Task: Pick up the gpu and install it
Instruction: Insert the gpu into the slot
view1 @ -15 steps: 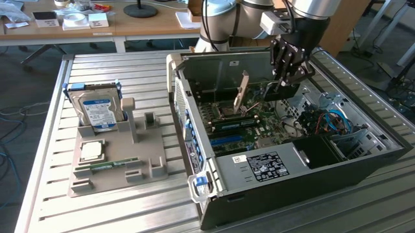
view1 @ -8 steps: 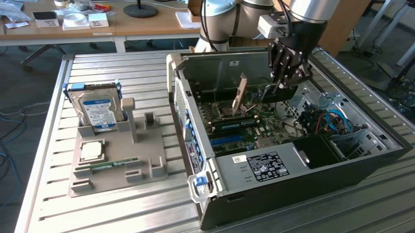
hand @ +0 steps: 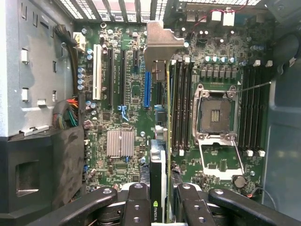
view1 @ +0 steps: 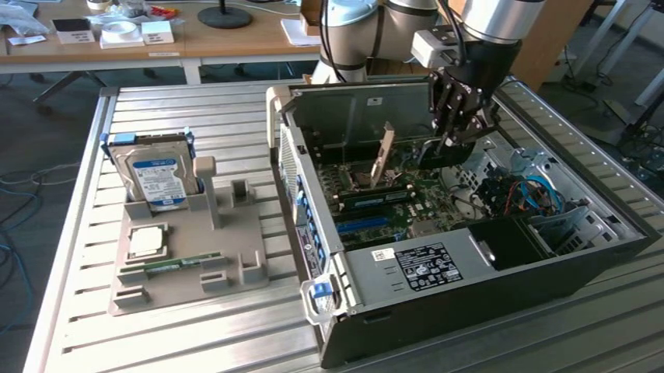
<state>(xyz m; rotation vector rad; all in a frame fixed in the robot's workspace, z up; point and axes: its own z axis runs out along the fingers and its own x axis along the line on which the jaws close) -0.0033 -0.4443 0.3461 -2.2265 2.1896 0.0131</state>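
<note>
The jaws grip the gpu (hand: 158, 172) edge-on, upright inside the case (view1: 498, 303) on the worktop (view1: 207, 342). It seems to be just above the motherboard (hand: 127, 94) slots, though contact is unclear.

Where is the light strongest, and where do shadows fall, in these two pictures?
Exterior view: the slatted table gleams with reflected light, while the computer case is shaded inside below the end effector. Wrist view: the motherboard is evenly lit, the bracket of the gpu shines pale, and the black plastic cover is dark.
</note>
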